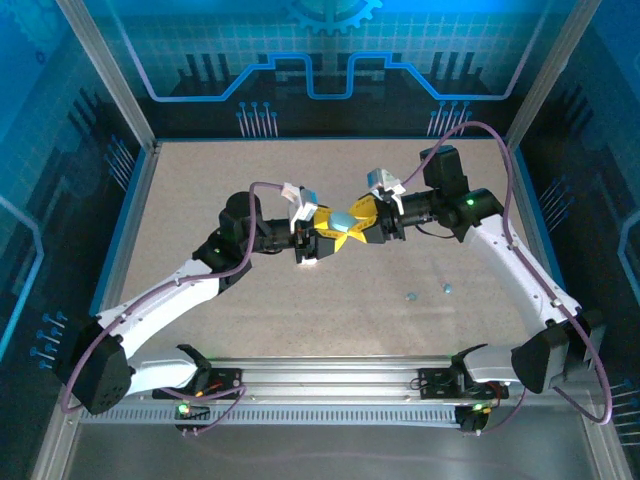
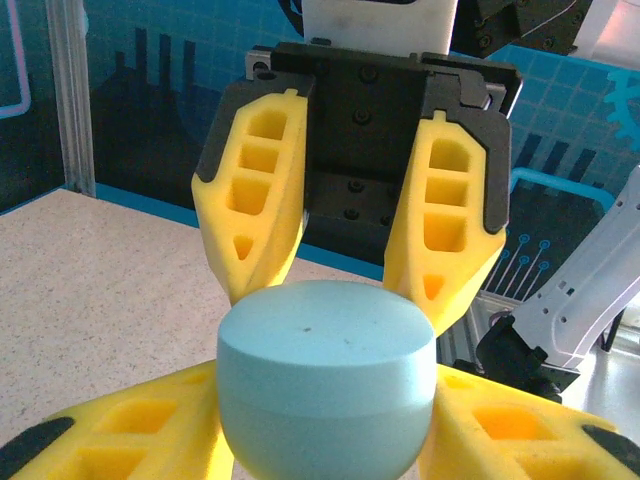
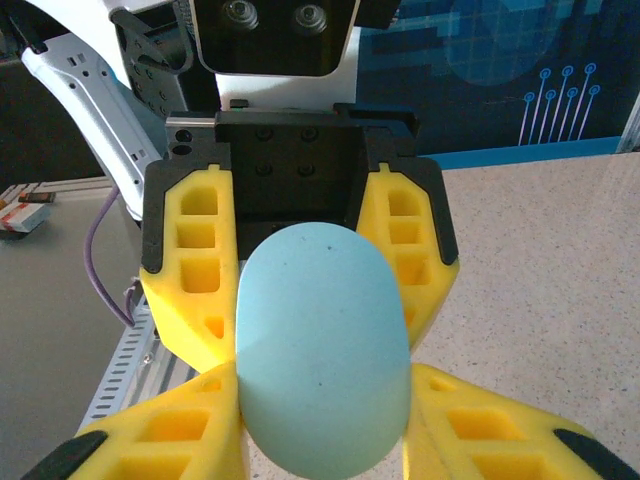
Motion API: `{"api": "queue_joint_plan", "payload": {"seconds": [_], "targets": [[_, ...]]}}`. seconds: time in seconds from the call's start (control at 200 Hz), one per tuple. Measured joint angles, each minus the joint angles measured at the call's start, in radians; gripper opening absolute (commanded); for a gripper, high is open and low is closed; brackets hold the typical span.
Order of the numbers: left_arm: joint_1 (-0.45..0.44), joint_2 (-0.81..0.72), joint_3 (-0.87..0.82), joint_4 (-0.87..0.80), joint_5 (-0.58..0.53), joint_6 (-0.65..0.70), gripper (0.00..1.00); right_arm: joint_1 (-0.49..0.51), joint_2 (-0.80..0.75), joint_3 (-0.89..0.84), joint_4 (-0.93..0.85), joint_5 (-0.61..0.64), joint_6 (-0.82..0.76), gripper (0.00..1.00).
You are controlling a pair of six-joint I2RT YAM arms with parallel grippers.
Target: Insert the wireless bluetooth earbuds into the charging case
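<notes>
Ctr blocked — left gripper (image 1: 334,236) & right gripper (image 1: 354,221) nose-to-nose round case (image 2: 325,390); table (image 1: 200,190) free elsewhere, bar earbuds (image 1: 409,296) near-right.

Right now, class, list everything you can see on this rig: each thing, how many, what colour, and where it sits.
charging case: one, light teal-blue, mid-table, clamped between both pincers
earbuds: two, teal-blue, loose on the table, right of centre
table: one, speckled beige, under everything
rail: one, silver, along the near edge at the arm bases
left pincer: one, yellow fingers, gripping the case from the left
right pincer: one, yellow fingers, gripping the case from the right
</notes>
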Motion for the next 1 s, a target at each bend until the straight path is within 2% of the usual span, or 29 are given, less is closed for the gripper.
{"api": "queue_joint_plan", "payload": {"seconds": [0.255, 0.535, 0.68, 1.001], "targets": [[0.0, 0.005, 0.0, 0.006, 0.007, -0.018, 0.42, 0.002, 0.0, 0.0, -0.001, 0.004, -0.001, 0.37], [0.0, 0.006, 0.0, 0.002, 0.007, -0.018, 0.47, 0.01, 0.0, 0.0, -0.004, 0.025, -0.029, 0.37], [0.0, 0.006, 0.0, -0.002, 0.011, -0.019, 0.46, 0.015, 0.0, 0.0, -0.006, 0.03, -0.04, 0.37], [0.002, 0.007, 0.0, -0.01, 0.015, -0.016, 0.33, 0.017, 0.0, 0.0, -0.011, 0.038, -0.046, 0.4]]}}
